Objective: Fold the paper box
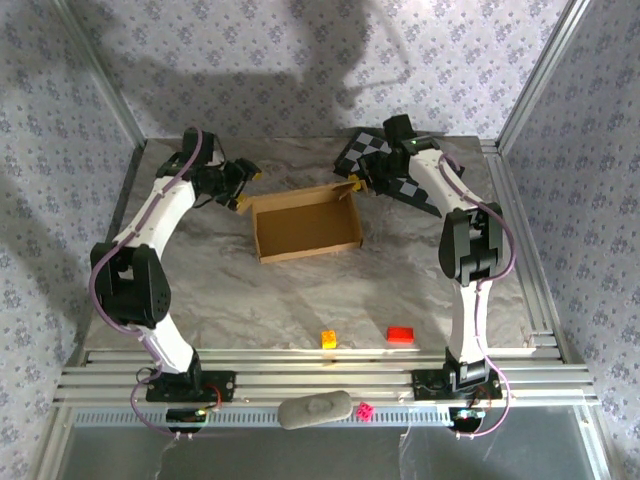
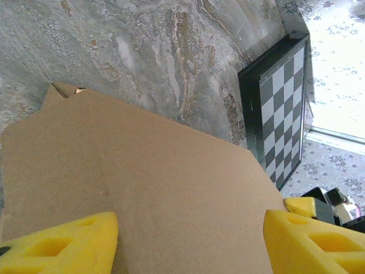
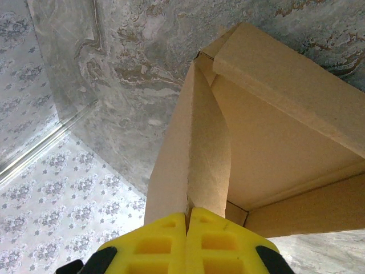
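Observation:
The paper box [image 1: 305, 225] is a shallow brown cardboard tray, open at the top, in the middle of the marble table. My left gripper [image 1: 245, 190] is at its back left corner. In the left wrist view its yellow fingers [image 2: 63, 242] stand wide apart, open, over a flat brown panel of the box [image 2: 142, 171] that spans the gap [image 2: 191, 240]. My right gripper [image 1: 355, 184] is at the back right corner, shut [image 3: 187, 220] on the thin upright edge of a side wall of the box [image 3: 194, 148]. The box's inside [image 3: 274, 142] shows to the right of that wall.
A black-and-white checkered board [image 1: 365, 150] lies at the back right under the right arm, and also shows in the left wrist view [image 2: 282, 114]. Near the front edge sit an orange block [image 1: 328, 338] and a red block [image 1: 400, 334]. Patterned walls enclose the table.

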